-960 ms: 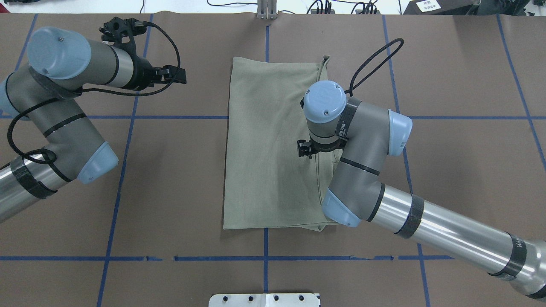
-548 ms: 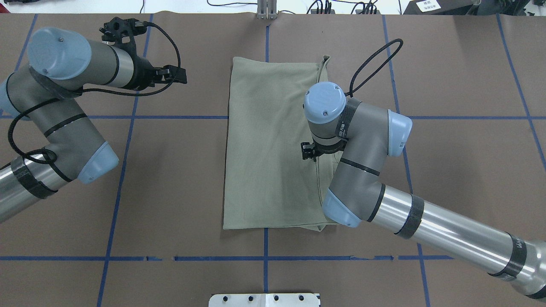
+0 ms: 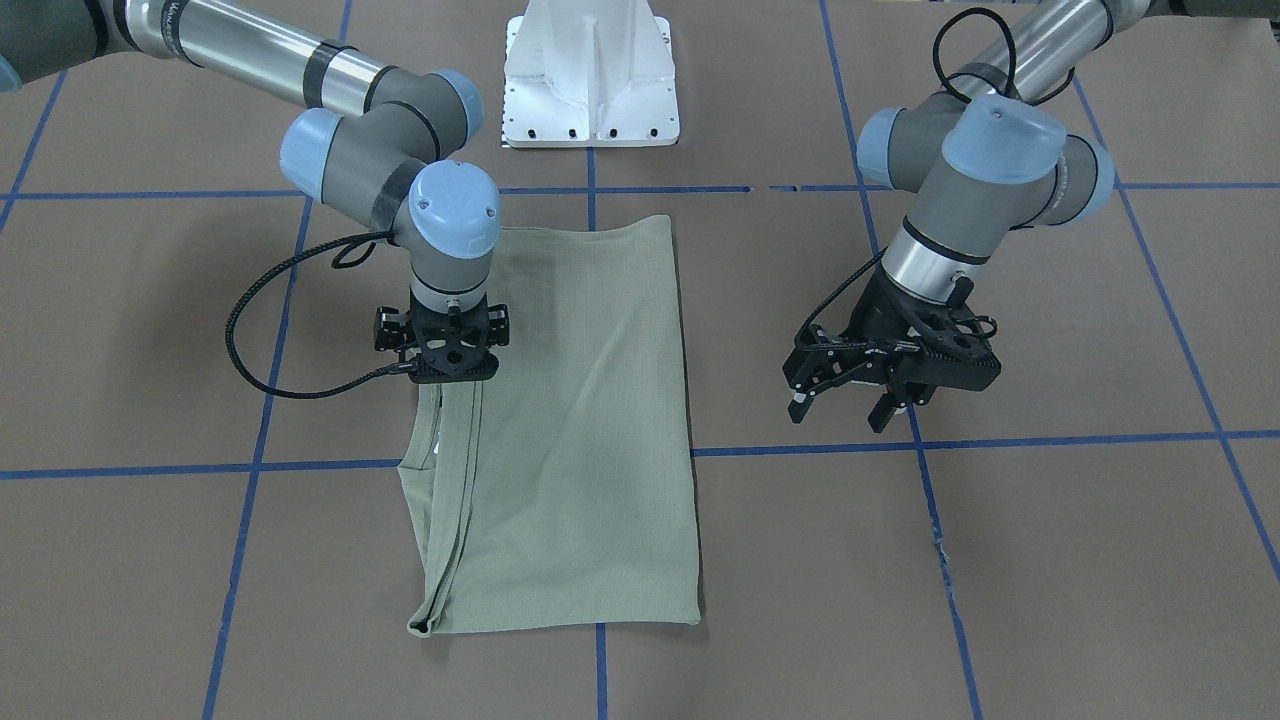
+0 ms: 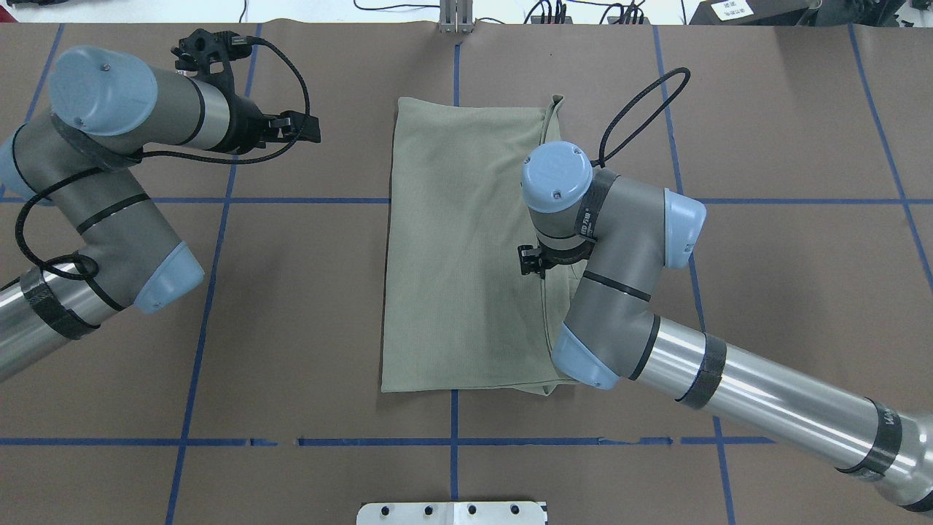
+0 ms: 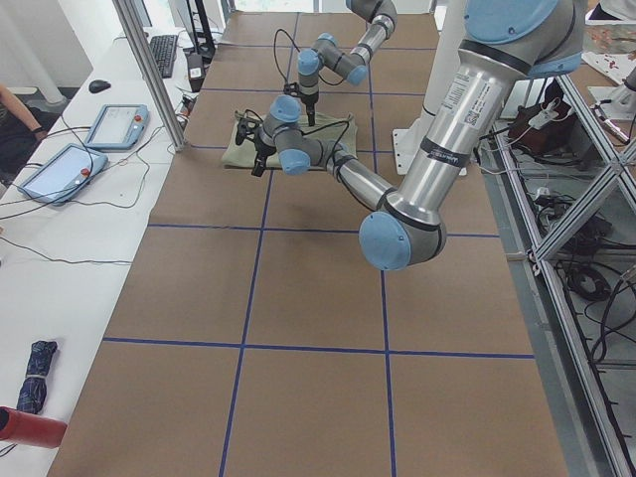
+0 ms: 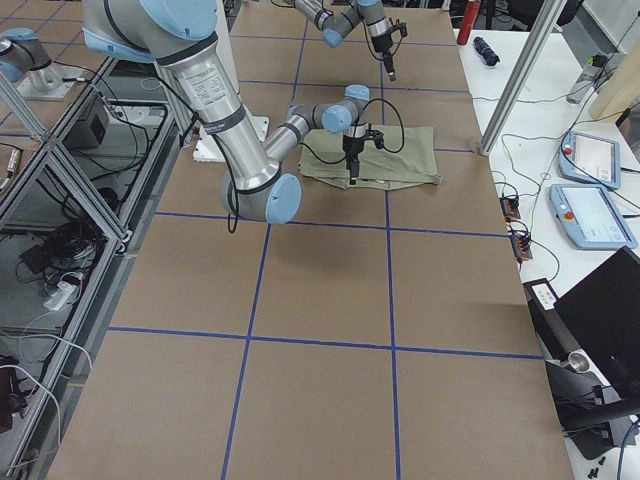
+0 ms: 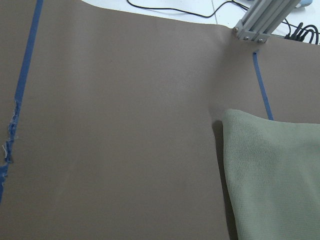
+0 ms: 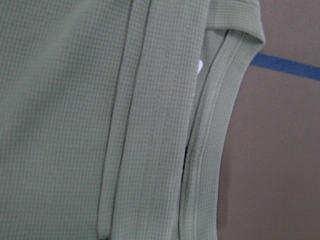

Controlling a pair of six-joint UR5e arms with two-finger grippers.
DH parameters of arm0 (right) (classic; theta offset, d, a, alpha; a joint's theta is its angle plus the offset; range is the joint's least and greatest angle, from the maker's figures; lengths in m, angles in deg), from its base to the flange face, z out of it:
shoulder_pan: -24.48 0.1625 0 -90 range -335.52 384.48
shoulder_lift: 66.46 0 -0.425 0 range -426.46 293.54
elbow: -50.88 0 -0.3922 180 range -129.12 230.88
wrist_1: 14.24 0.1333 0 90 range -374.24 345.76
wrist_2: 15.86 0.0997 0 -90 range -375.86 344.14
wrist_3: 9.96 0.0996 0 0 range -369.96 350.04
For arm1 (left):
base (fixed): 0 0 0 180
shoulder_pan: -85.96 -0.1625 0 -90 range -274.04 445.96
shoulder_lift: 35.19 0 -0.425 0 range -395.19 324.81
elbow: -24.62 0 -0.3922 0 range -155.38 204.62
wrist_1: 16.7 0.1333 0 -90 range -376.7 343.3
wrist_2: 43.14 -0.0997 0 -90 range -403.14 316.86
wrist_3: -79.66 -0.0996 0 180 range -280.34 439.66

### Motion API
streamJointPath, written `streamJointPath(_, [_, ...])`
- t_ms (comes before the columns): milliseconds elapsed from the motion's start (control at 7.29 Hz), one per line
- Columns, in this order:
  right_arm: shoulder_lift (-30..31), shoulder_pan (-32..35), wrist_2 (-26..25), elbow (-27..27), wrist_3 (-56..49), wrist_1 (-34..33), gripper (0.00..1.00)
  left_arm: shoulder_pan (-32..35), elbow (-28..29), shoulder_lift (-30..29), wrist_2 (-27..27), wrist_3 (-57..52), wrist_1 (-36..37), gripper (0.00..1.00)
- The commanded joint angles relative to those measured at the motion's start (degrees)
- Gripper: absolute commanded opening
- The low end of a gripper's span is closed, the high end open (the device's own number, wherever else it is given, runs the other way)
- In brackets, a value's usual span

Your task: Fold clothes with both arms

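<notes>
table (image 4: 291, 328): brown sheet with a blue tape grid. Everything happens around the middle line.

shirt (image 4: 459, 248): sits mid-table, straddling the centre tape, already folded into a long narrow rectangle lying flat. My guess is the sides were tucked in first so the next fold can go end to end.

right arm (image 4: 729, 394): comes in low from the robot's right, elbow bent, with the wrist turned so the tool points straight down over the shirt's right-hand long side. Looks like it's parked there to either press that seam or pick it up.

left arm (image 4: 109, 211): folded back on itself, well clear of the shirt on the robot's left. Reads to me as staying out of the way until a two-handed lift is needed.

right gripper (image 3: 447, 375): right above the layered edge, roughly halfway along it. The fingertips are wide apart and not pinching cloth.

left gripper (image 3: 838, 411): fingers spread apart with nothing in them, hanging over bare table.

layered edge (image 3: 455, 480): stacked ribbed bands run down that side, which is probably why the right tool is aimed here.

white bit (image 8: 199, 66): tiny scrap peeking out between the bands. Could be a tag, but it's too small to say for sure.
</notes>
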Motion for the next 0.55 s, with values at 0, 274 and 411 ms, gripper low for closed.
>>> streamJointPath(0, [-0.2,0.2,-0.1,-0.1,-0.6,-0.5,1.00,-0.1,0.0,-0.1,0.0,0.0,0.0,1.00])
streamJointPath(274, [-0.8,0.2,-0.4,0.1,-0.8,0.2,1.00,-0.1,0.0,0.0,0.0,-0.1,0.0,1.00])
streamJointPath(411, [-0.8,0.1,-0.4,0.1,-0.7,0.4,1.00,-0.1,0.0,0.0,0.0,-0.1,0.0,1.00])
